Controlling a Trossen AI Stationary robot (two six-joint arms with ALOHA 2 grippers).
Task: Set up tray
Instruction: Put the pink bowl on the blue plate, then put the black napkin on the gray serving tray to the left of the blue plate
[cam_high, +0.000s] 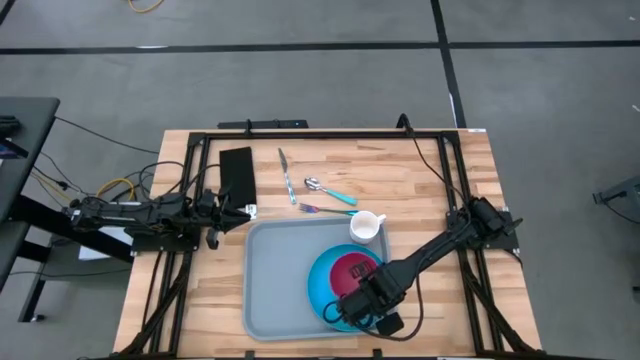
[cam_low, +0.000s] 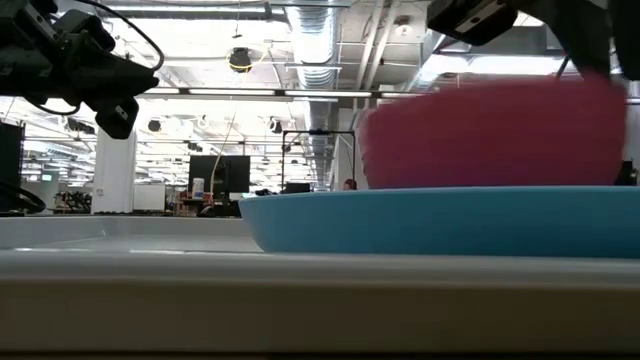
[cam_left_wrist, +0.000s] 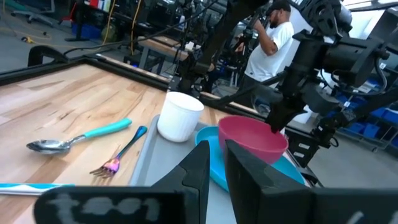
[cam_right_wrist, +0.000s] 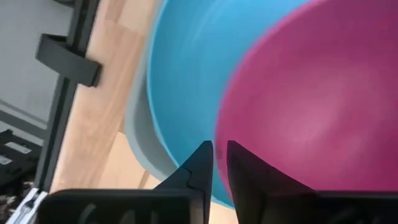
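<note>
- Jaws of my right gripper (cam_high: 352, 303) nearly together over the pink bowl (cam_high: 352, 270), hiding its near rim.
- Left gripper's (cam_high: 238, 211) jaws nearly together, at the tray's (cam_high: 275, 280) ten o'clock corner.
- Tray lies mid-bench, long axis nine-to-three, its right part hidden under the blue plate (cam_high: 322, 285).

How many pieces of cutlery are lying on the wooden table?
3, all just beyond the tray: a knife nearest the black napkin, a spoon beside it, and a fork closest to the white cup. None looks hidden.
</note>
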